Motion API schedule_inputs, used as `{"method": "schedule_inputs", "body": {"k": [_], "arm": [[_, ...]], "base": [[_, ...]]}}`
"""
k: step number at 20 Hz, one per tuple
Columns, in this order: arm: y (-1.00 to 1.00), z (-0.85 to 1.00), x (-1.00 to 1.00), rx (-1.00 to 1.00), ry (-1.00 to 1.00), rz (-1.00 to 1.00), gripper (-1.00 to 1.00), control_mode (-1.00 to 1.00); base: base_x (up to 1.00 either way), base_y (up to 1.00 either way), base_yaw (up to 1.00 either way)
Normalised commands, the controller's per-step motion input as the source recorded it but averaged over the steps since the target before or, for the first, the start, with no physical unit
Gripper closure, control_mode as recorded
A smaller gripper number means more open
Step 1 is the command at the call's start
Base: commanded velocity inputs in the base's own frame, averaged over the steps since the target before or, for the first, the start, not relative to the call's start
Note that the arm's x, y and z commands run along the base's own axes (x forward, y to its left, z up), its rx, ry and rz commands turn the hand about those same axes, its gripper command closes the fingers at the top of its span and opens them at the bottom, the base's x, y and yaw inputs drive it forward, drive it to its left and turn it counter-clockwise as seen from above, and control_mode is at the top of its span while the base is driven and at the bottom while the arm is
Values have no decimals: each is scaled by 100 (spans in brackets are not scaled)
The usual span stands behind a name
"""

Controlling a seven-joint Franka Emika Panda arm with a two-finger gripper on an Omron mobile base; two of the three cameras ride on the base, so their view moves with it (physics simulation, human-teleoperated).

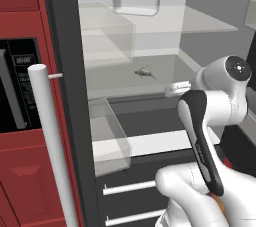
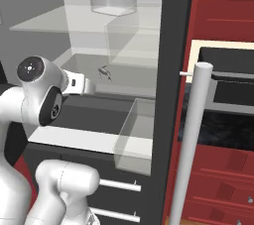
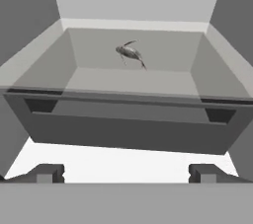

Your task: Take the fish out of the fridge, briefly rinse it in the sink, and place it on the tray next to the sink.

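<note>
Fridge (image 1: 65, 46) standing open, dark-grey frame cut off at top and bottom in both base views; upper shelves and lower drawers seen only in part. Long white handle (image 1: 50, 141) on the open door, cut by the lower edge in both base views. Black oven (image 1: 17, 91) in the red cabinetry at the left, cropped by the frame edge.

Fish (image 1: 145, 73) small and grey, lying on a translucent glass shelf (image 1: 115, 83) about midway up the fridge, toward the back. Head and tail hard to tell apart in the base views; from the hand view, fish (image 3: 131, 54) lying at a slant with a thin tail trailing toward the lower right, fine detail too small to read. Clear bin (image 1: 136, 2) on a higher shelf, contents not discernible. Another clear bin (image 1: 111, 138) on the door side, lower down, see-through and hard to outline.

Gripper (image 3: 128, 173) with fingers (image 3: 47, 172) set wide apart, only the dark tips visible at the bottom of the hand view. Nothing held between them, nothing touched. Aimed into the fridge, level with the front edge of the glass shelf, well short of the fish. In the base views, hand in plain view at the end of the white arm (image 1: 220, 96), reaching toward the shelf.
</note>
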Motion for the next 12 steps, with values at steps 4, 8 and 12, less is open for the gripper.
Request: {"method": "schedule_inputs", "body": {"k": [4, 8, 12], "arm": [[36, -26, 4, 14, 0, 0, -100, -100], [15, -13, 3, 19, 0, 0, -100, -100], [2, 0, 12, 4, 0, 0, -100, -100]], "base": [[0, 0, 0], [0, 0, 0], [0, 0, 0]]}}
